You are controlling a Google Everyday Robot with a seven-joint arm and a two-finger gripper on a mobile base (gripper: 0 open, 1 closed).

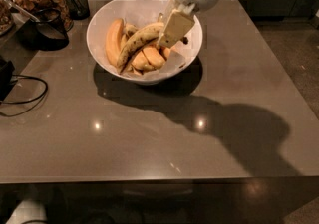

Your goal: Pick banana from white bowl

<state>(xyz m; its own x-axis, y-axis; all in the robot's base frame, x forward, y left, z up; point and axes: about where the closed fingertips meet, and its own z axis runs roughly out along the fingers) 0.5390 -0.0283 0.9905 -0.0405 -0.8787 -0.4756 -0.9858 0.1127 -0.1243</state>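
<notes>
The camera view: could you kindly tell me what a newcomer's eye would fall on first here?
The white bowl, heaped with yellow fruit, stands out at the back of the dark table. The pale gripper reaches into it from the upper right, at the upper end of the long brown-streaked banana. A broad dark shadow falls across the table in front of the bowl.
</notes>
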